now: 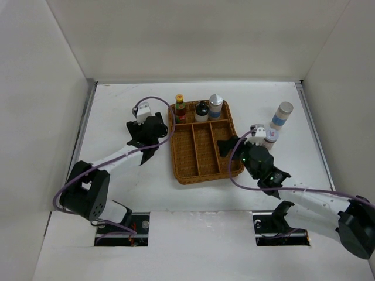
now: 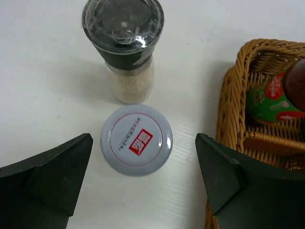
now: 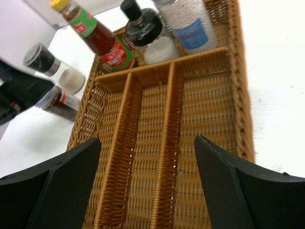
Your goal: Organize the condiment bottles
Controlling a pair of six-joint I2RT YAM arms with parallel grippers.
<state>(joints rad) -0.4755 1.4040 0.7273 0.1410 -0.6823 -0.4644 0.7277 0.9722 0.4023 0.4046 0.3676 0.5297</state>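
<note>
- Left gripper (image 2: 144,140) released, its fingers either side of a round white-lidded jar (image 2: 136,140), not touching it.
- Right gripper (image 3: 147,140) open above the brown wicker tray (image 3: 243,95).
- Tray's back compartment: grey-lidded clear cylinder (image 1: 215,106), slim yellow-capped red-green bottle (image 1: 180,108), black-capped bottle (image 1: 201,110).
- Dark-capped shaker (image 2: 123,47) stands behind the jar.

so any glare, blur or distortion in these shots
Left wrist: glare on the grinder's clear cap, white jar lid sharp. Right wrist: red-green bottle leans from lens distortion, table blown out white. Top external: even light, soft shadows.
</note>
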